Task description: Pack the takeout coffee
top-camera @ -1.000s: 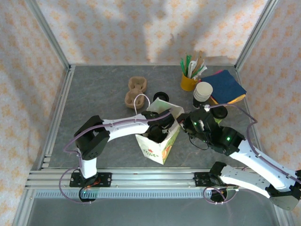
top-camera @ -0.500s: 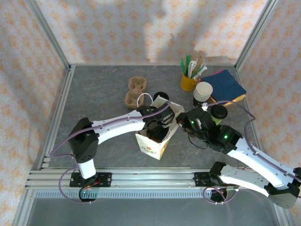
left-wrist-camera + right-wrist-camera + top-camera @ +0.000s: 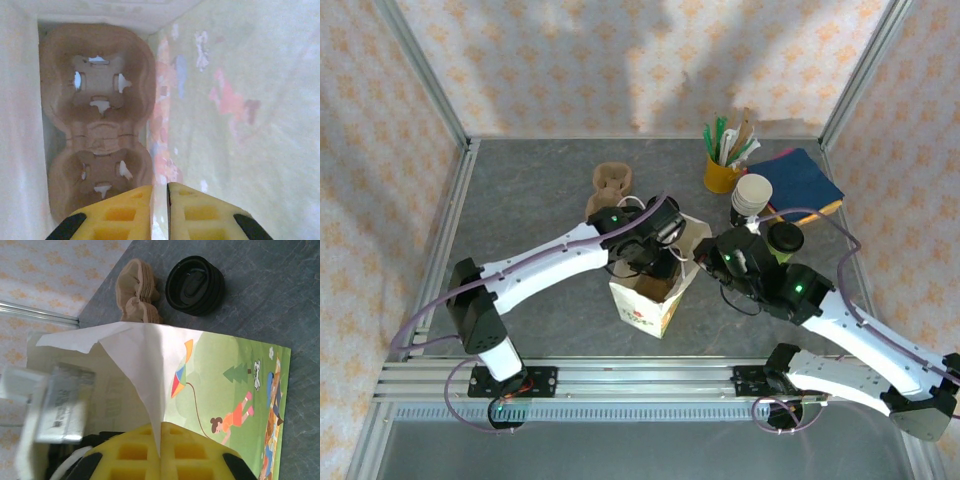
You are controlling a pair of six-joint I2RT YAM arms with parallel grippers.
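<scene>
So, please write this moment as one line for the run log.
left gripper: slightly open, empty, above cup carrier inside paper bag | right gripper: shut on paper bag rim | takeout coffee: on table, not packed

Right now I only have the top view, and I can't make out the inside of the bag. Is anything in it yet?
Observer: Yes. The left wrist view shows a brown cup carrier lying at the bottom of the bag.
Operator: Is that arm holding anything?
Observer: No. The left gripper hangs above the carrier, its jaws almost together with nothing between them.
Operator: And the other arm?
Observer: In the right wrist view, the right gripper is shut on the bag's white folded rim.
</scene>
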